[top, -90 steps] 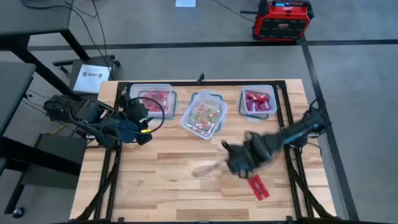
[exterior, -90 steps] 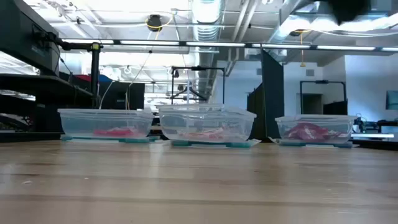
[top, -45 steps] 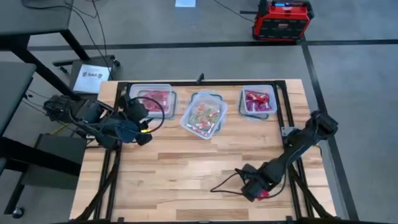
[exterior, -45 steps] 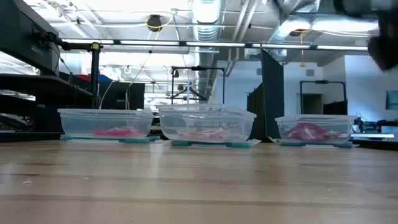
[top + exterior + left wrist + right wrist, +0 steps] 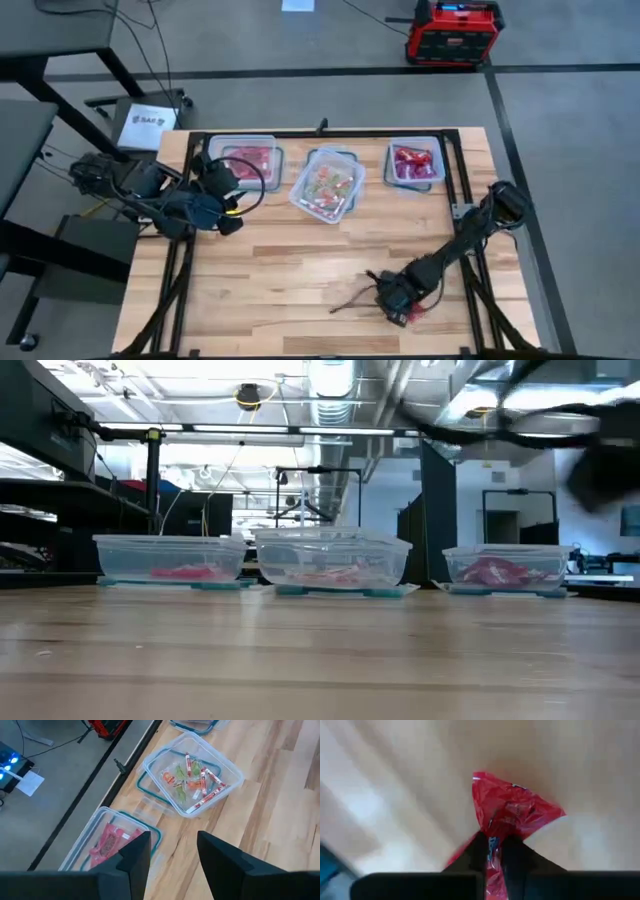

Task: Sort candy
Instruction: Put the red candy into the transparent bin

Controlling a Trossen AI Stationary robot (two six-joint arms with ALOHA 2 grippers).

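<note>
Wooden bench (image 5: 280, 270) carries 3 containers along its far edge. Right pincer (image 5: 398, 302) has stayed at the near right side since 0.5 s ago, now clamped on a red candy packet (image 5: 512, 817); pickup looks secured. Left pincer (image 5: 172, 855) waits open.

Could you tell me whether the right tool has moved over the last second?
Only slightly. In the high view the right tool has stayed by the near edge and is now shut on a red candy packet.
</note>
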